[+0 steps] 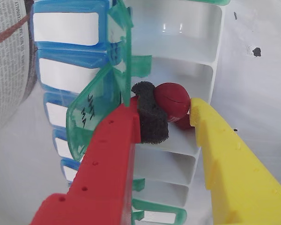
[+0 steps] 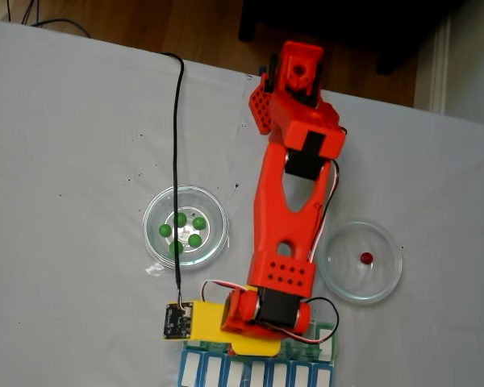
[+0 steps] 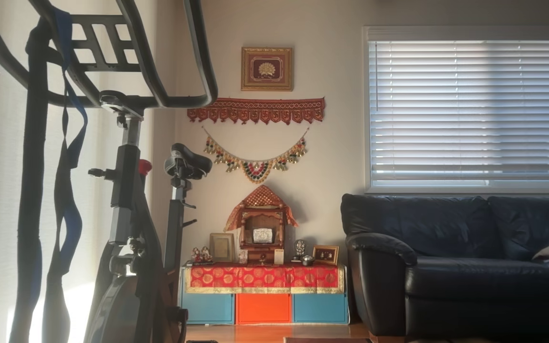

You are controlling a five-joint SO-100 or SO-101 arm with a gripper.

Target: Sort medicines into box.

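Observation:
In the wrist view my gripper [image 1: 171, 111] is shut on a glossy red ball [image 1: 172, 99], pinched between the black foam pad on the red finger [image 1: 113, 154] and the tip of the yellow finger [image 1: 225, 154]. The ball hangs over an open white compartment of the green-lidded box [image 1: 203, 84]. A darker red patch [image 1: 183, 123] shows just under it. In the fixed view the gripper [image 2: 254, 345] is low over the box [image 2: 327, 334] at the table's near edge. Several green balls [image 2: 182, 229] lie in the left glass dish [image 2: 215, 211]. One red ball [image 2: 366, 258] lies in the right dish [image 2: 387, 278].
A blue-and-white organizer row [image 2: 258, 372] adjoins the box, seen also in the wrist view [image 1: 65, 51]. An open translucent green lid [image 1: 91, 117] stands beside the red finger. A black cable [image 2: 177, 161] runs across the white cloth. The other view shows a living room.

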